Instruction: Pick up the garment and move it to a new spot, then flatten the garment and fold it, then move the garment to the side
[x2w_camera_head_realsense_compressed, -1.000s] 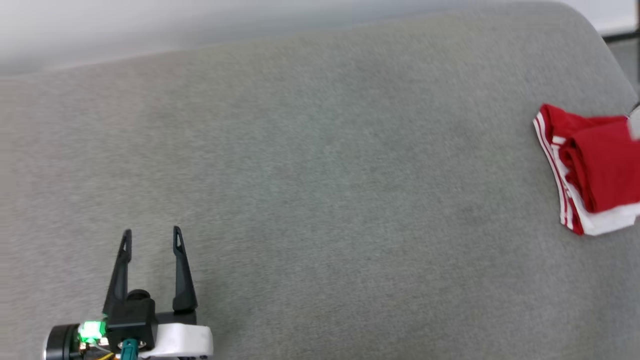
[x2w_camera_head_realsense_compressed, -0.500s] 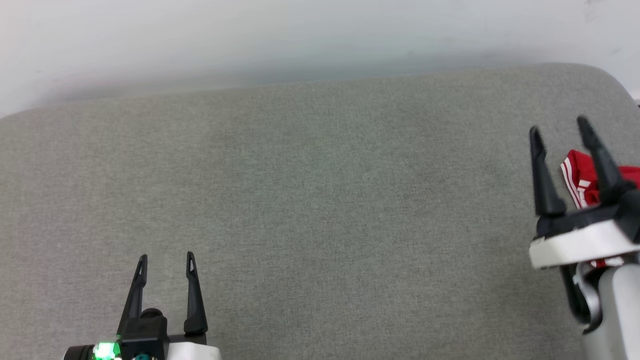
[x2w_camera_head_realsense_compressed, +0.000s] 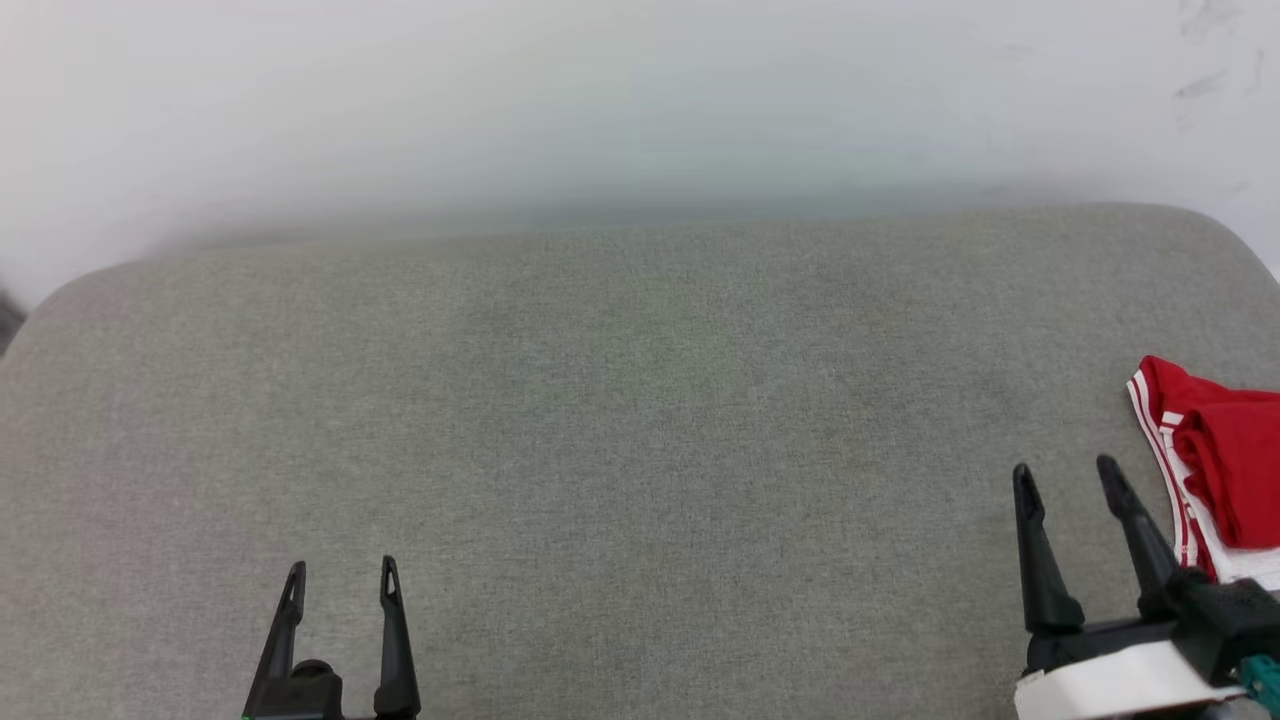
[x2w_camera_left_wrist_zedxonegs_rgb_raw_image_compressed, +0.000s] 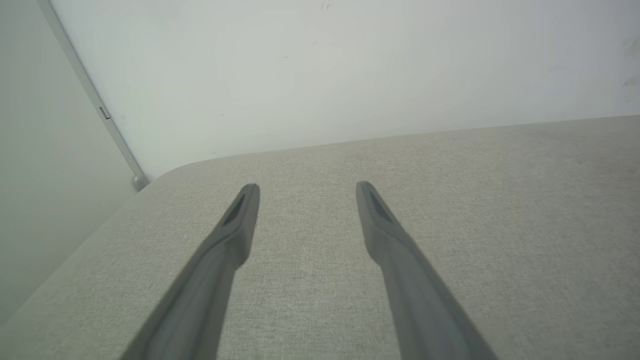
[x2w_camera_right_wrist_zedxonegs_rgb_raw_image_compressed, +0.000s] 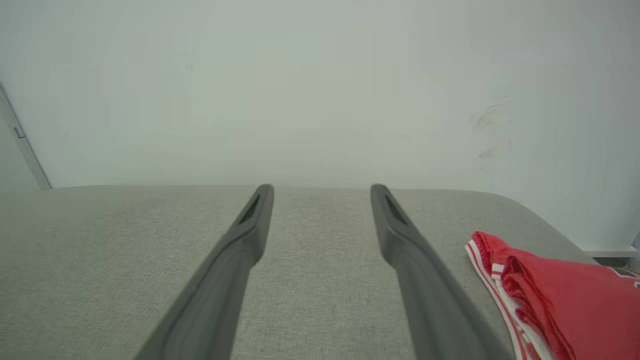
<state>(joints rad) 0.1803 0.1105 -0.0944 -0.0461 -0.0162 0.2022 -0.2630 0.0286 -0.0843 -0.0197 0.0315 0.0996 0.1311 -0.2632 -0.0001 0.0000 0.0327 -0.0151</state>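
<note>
Red garment (x2w_camera_head_realsense_compressed: 1228, 470), folded, white-striped trim, at the right edge of the grey fabric cushion (x2w_camera_head_realsense_compressed: 640, 400). Left gripper (x2w_camera_head_realsense_compressed: 342, 566) near the front edge, fingers parted, empty. Right gripper (x2w_camera_head_realsense_compressed: 1063, 467) just beside the garment, fingers parted, empty

The left tool (x2w_camera_head_realsense_compressed: 342, 578) sits low at the left, dark fingers spread and empty; the right tool (x2w_camera_head_realsense_compressed: 1066, 480) (fingers leaning a little leftward) stands lower right, likewise spread, gripping nothing.
</note>
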